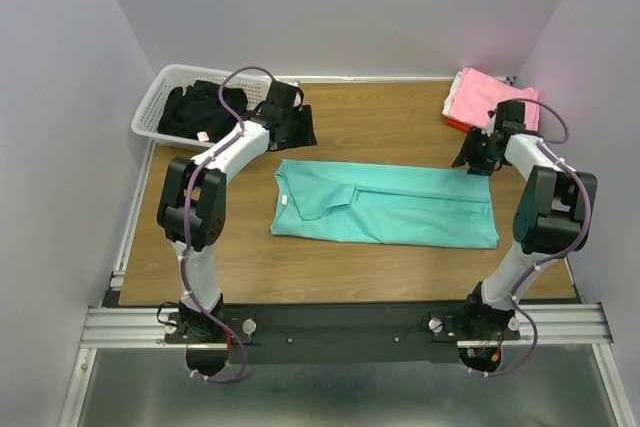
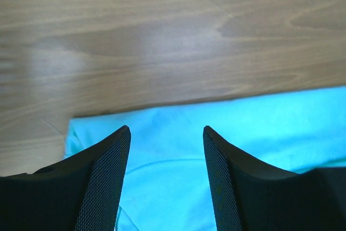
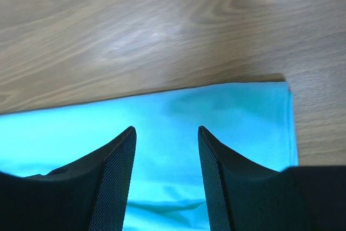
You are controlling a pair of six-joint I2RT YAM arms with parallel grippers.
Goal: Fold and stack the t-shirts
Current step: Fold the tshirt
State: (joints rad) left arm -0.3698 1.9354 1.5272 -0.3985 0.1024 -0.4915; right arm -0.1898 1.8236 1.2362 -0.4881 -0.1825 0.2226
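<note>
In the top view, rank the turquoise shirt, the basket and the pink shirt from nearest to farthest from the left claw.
1. Turquoise shirt: mid-table, its far left corner under the left claw.
2. Basket: far left corner of the table, beside the claw.
3. Pink shirt: far right corner, across the table.

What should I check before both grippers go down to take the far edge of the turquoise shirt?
1. Left gripper open: ok, jaws apart above the far left corner of the turquoise t-shirt.
2. Right gripper open: ok, jaws apart above the far right corner.
3. Nothing held already: ok, no cloth between either pair of jaws.
4. Shirt lying smooth: not ok, a slanted crease crosses its left half.
5. Height above the cloth: cannot tell how far, though both grippers are above it.
6. Stack spot: ok, the pink t-shirt lies at the far right corner of the table.
</note>
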